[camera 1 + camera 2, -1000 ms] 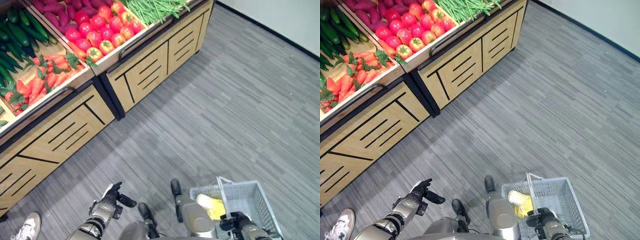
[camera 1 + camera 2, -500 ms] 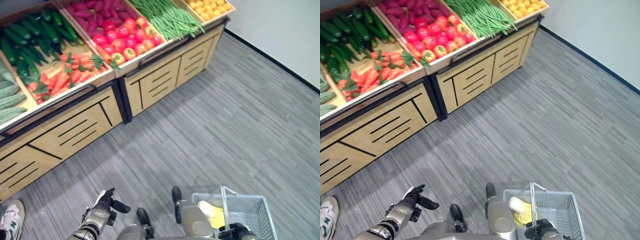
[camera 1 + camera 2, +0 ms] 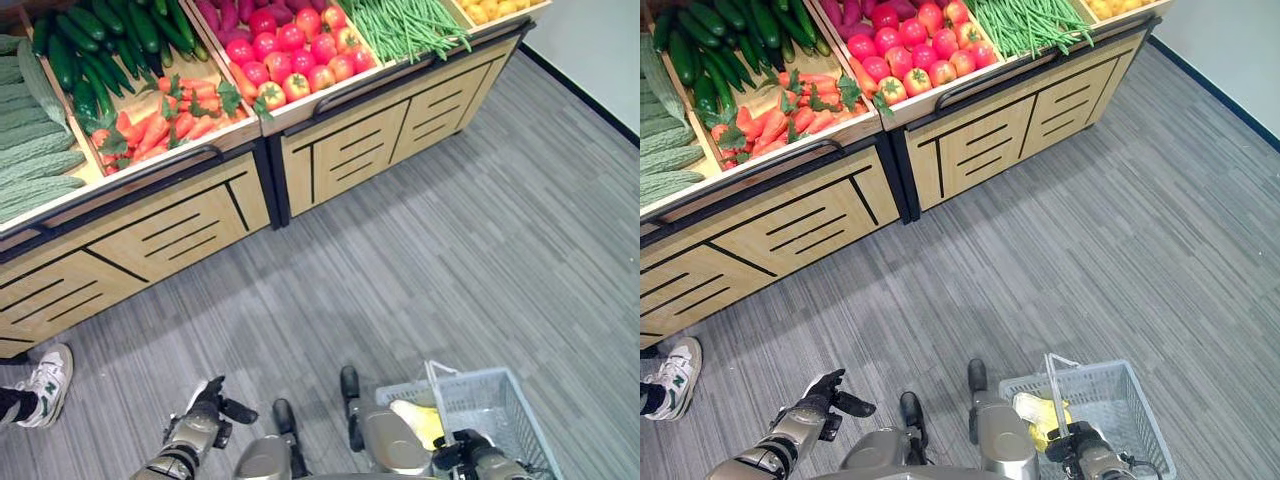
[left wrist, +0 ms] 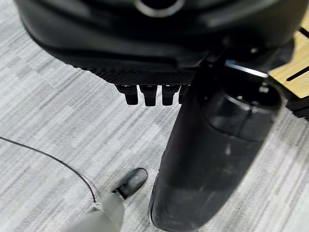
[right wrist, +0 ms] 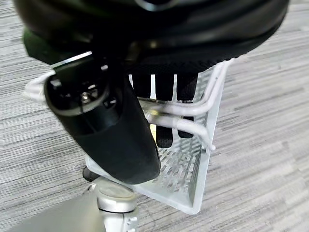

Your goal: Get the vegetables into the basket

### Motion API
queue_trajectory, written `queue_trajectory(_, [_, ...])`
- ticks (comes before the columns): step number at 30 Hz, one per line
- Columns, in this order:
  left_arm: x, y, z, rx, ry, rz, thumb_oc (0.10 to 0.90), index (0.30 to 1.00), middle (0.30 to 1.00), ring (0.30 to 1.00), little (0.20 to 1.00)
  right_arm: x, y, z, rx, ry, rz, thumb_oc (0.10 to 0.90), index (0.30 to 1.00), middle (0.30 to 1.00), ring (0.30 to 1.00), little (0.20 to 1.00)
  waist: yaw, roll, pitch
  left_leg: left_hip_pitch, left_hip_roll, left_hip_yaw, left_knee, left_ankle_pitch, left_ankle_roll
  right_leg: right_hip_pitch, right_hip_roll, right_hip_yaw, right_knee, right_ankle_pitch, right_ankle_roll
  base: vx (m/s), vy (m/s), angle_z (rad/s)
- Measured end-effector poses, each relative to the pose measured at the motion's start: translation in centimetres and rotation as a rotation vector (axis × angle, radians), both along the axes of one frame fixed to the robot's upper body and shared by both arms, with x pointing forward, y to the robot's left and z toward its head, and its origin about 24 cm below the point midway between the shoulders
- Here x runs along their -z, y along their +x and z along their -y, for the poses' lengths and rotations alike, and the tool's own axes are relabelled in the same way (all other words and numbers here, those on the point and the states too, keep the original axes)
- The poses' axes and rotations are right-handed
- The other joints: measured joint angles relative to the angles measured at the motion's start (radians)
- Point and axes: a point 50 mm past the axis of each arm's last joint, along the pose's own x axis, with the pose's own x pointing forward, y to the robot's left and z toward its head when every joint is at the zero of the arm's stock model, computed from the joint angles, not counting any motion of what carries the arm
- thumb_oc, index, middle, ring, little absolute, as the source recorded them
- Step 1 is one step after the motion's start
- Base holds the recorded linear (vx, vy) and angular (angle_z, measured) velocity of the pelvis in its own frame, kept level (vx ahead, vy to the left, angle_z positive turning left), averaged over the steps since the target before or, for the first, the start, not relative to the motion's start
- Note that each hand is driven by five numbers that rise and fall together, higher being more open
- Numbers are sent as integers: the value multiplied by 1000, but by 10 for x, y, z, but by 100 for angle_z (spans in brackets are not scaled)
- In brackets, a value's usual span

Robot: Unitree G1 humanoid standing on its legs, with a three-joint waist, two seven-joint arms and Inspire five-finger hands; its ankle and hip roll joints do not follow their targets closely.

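While the robot stands back from the produce stand: both hands hang low, near.
Right hand (image 5: pixel 166 104): fingers curled round the wire handle (image 5: pixel 193 108) of the pale basket (image 3: pixel 500 395), carried at near right.
Basket contents: one yellow vegetable (image 3: pixel 420 420).
Left hand (image 3: pixel 825 400): near left above the grey floor (image 3: pixel 450 240), fingers loosely spread, holding nothing.
Stand (image 3: pixel 190 225): far left, with cucumbers (image 3: pixel 100 50), carrots (image 3: pixel 160 125), tomatoes (image 3: pixel 290 55), green beans (image 3: pixel 405 25).
Person's shoe (image 3: pixel 45 370): left edge.
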Motion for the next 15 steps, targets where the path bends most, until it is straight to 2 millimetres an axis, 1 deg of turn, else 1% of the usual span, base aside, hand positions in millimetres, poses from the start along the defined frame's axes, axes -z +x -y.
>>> queue_trajectory(3, [-1,4,4,6,-9,12,900,1000,1000,1000,1000,-2,1,6,0,-16,0,400,300,300,300,300,-4,14,6,-3,5,-6,-1,3,-5,0,3,-8,0,-2,-1,17,-21,7])
queue_trajectory(5, [0,4,6,8,-14,10,900,1000,1000,1000,1000,-2,1,6,-1,-16,1,400,300,300,300,300,-3,20,3,-2,8,-7,-3,3,-5,-1,7,-10,-2,-2,-2,0,0,0])
queue_trajectory(10, [3,-1,8,4,-20,-8,900,1000,1000,1000,1000,-2,1,6,-1,-19,2,400,300,300,300,300,-3,26,-1,-4,9,-6,-4,2,-4,-3,9,-9,-2,-1,-3,0,0,0])
queue_trajectory(13, [6,-7,7,-4,-15,-39,900,1000,1000,1000,1000,-2,0,7,-6,-21,-6,400,300,300,300,300,-2,26,-1,-3,8,-5,-4,3,-5,-3,9,-8,-2,1,-6,5,8,-1])
queue_trajectory(14, [10,-15,4,-17,-9,-77,900,1000,1000,1000,1000,-2,0,6,-8,-22,-8,400,300,300,300,300,-2,26,-4,-1,8,-3,-5,3,-5,-2,9,-4,-2,2,-7,9,28,-8])
queue_trajectory(15, [12,-20,3,-21,-6,-95,900,1000,1000,1000,1000,-2,-1,7,-13,-24,-14,400,300,300,300,300,-2,25,-8,2,7,2,-5,3,-6,-1,9,0,-2,6,-12,6,19,-9])
